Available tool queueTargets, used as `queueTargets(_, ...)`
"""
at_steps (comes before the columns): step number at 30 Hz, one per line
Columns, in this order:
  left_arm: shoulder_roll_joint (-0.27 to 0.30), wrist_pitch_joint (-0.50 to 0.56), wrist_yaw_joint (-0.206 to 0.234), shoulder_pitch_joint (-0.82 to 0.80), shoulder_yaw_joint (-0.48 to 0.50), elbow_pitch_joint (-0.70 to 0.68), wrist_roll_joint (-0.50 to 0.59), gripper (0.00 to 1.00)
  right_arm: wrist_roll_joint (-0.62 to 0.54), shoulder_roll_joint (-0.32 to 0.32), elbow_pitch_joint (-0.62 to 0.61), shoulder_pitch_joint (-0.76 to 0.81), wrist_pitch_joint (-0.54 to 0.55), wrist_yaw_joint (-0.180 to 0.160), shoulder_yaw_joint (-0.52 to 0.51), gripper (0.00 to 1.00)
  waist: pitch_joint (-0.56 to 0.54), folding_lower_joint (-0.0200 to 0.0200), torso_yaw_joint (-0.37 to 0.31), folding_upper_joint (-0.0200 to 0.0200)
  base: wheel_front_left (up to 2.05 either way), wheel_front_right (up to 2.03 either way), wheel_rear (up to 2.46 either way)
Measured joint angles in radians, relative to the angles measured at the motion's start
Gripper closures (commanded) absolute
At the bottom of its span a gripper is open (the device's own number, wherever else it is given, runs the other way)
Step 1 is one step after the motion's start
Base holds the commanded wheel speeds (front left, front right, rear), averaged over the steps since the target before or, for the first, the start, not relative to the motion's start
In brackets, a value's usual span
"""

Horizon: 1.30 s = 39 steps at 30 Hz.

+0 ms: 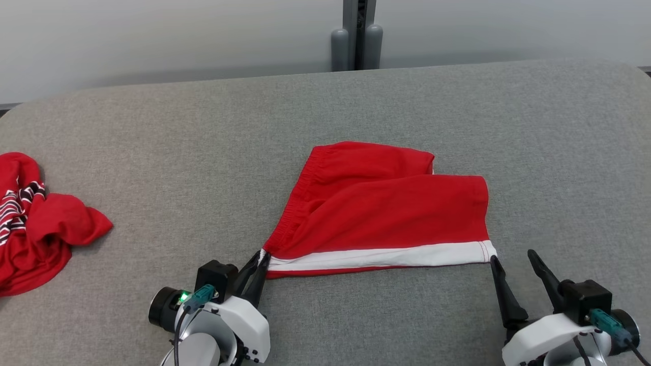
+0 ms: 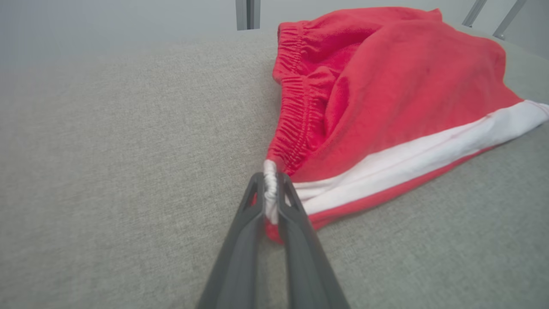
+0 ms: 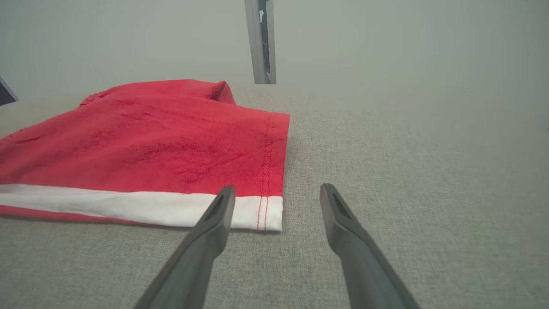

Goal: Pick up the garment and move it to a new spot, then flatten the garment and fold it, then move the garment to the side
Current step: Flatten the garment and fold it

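Red shorts with a white side stripe (image 1: 376, 208) lie folded on the grey table, waistband at the left, leg hem at the right. My left gripper (image 1: 260, 260) is shut on the near waistband corner, white fabric pinched between its fingertips (image 2: 271, 189). My right gripper (image 1: 512, 258) stands open just off the near hem corner (image 3: 270, 212); its left finger (image 3: 223, 201) overlaps the white stripe in the right wrist view, nothing between the fingers. The shorts (image 2: 386, 107) rise in loose folds beyond the left gripper.
A second red garment with black and white stripes (image 1: 35, 223) is crumpled at the table's left edge. A grey post (image 1: 357, 35) stands behind the table's far edge. The grey fabric table (image 1: 203, 152) spreads wide around the shorts.
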Motion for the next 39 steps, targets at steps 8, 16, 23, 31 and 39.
queueTargets(8,0.0,0.0,-0.005,0.019,-0.013,-0.063,-0.026,1.0,0.063,-0.016,0.191,-0.114,0.0,0.0,0.065,0.0,0.011,-0.0001,0.037,0.0,0.0,0.0,0.0)
queueTargets(16,0.0,0.0,0.001,0.028,-0.03,-0.081,-0.035,1.0,0.115,-0.016,0.296,-0.142,0.0,0.0,0.137,0.47,0.011,0.0,0.05,0.0,0.0,0.0,0.0)
queueTargets(23,0.005,0.0,0.005,0.035,-0.035,-0.089,-0.042,1.0,0.119,-0.025,0.285,-0.155,0.0,0.0,0.176,1.0,0.005,0.0,0.036,0.0,0.0,0.0,0.0)
queueTargets(31,0.005,0.0,-0.007,0.064,0.033,-0.241,-0.157,1.0,0.107,-0.074,0.11,-0.134,0.0,0.0,0.121,1.0,-0.034,-0.0001,0.023,0.0,0.0,0.0,0.0)
queueTargets(39,0.024,0.042,-0.019,0.055,0.064,-0.454,-0.337,1.0,0.09,-0.128,-0.132,-0.121,0.0,0.0,0.025,1.0,-0.093,0.0,0.013,0.0,0.0,0.0,0.0)
